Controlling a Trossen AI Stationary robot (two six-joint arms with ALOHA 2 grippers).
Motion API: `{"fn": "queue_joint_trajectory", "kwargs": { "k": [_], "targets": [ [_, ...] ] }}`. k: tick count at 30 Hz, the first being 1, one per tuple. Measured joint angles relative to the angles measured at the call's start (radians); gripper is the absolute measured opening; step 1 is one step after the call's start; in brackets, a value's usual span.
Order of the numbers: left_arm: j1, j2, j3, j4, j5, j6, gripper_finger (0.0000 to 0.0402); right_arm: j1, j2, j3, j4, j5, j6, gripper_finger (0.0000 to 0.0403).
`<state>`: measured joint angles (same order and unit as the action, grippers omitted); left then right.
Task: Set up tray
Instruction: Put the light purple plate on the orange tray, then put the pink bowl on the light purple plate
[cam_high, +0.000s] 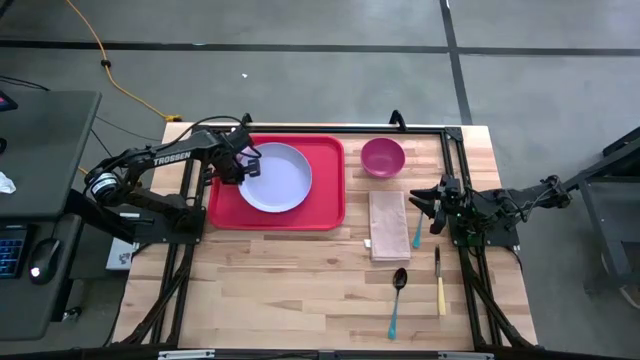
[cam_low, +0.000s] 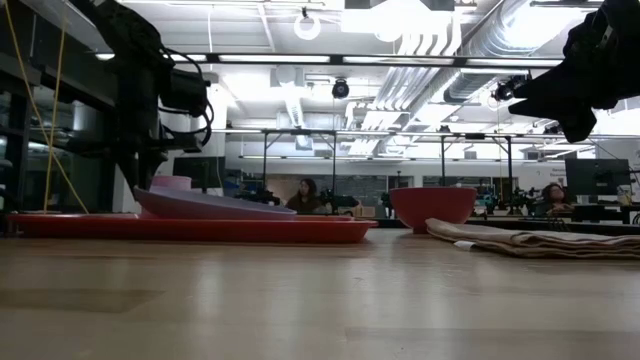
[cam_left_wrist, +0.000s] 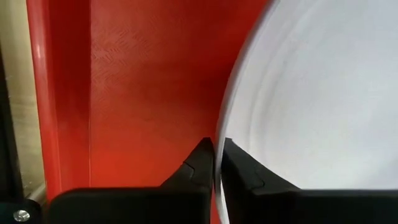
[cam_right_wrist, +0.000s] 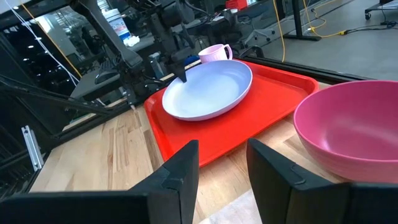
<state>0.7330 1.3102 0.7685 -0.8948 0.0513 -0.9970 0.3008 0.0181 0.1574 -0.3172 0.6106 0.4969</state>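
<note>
The red tray (cam_high: 225, 208) lies on the wooden table's far left part, with a lavender plate (cam_high: 278, 180) on it. My left gripper (cam_high: 243, 170) points down at the plate's left rim and is shut on it. In the low view the plate (cam_low: 220, 205) sits tilted on the tray (cam_low: 200, 228), its left edge higher. My right gripper (cam_right_wrist: 222, 163) waits open over the table's right side, level, with nothing between its fingers. My left gripper pinches the plate's left rim (cam_left_wrist: 219, 121) between its two fingers, one finger (cam_left_wrist: 249, 171) over the plate's inside and the other (cam_left_wrist: 196, 165) outside, over the tray. The fingers come from above, pointing down. The plate's left edge is raised, its right edge (cam_low: 290, 213) on the tray.
A pink bowl (cam_high: 382, 157) stands right of the tray. A folded beige napkin (cam_high: 388, 225) lies below it with a teal-handled utensil (cam_high: 417, 232) beside it. A spoon (cam_high: 397, 300) and a yellow-handled knife (cam_high: 439, 285) lie nearer. A pink mug (cam_right_wrist: 214, 53) stands beyond the plate.
</note>
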Motion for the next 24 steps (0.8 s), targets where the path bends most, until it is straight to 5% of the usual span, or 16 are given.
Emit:
{"fn": "queue_joint_trajectory", "kwargs": {
  "k": [24],
  "targets": [
    [0.000,0.000,0.000,-0.081,0.038,0.064,0.0129,0.000,0.000,0.000,0.016,0.000,0.000,0.0113]
  ]
}}
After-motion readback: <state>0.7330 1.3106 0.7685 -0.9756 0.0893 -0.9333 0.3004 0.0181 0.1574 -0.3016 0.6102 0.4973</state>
